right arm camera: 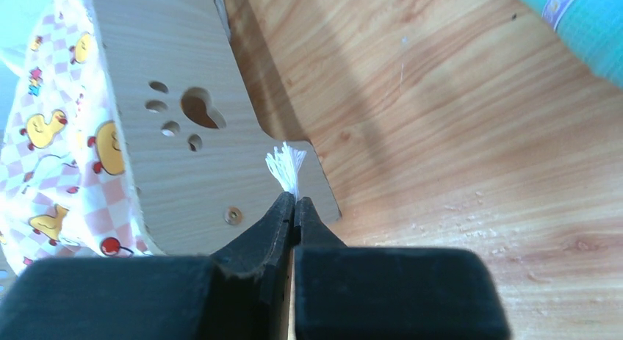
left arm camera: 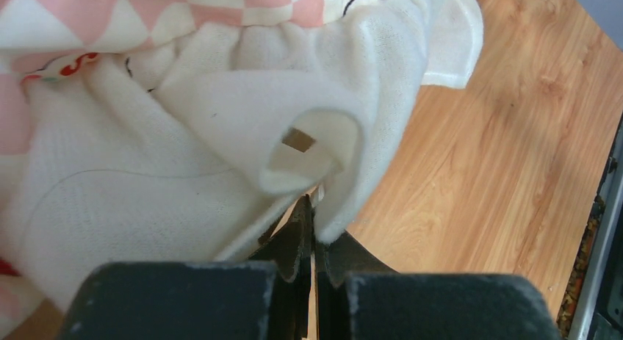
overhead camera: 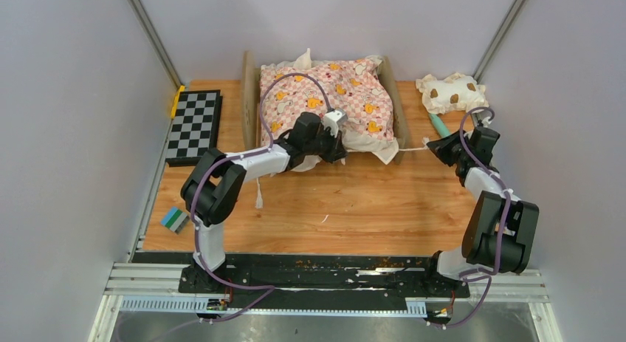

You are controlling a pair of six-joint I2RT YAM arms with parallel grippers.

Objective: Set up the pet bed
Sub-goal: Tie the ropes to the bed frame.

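**Both grippers clamped at the bed**

Pet bed [overhead camera: 396,105] sits back-centre on the table [overhead camera: 354,209], with a pink duck-print cushion [overhead camera: 325,91] heaped on it. L gripper [left arm camera: 312,233] pinches a white string by the cushion's cream frill. R gripper [right arm camera: 294,208] nips a frayed white string [right arm camera: 286,166] (just beside the paw-cutout headboard [right arm camera: 184,149]).

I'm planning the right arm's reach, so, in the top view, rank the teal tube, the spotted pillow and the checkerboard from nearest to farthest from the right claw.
1. Teal tube, just behind the right claw.
2. Spotted pillow, farther back, in the far right corner.
3. Checkerboard, across the table at the left edge.
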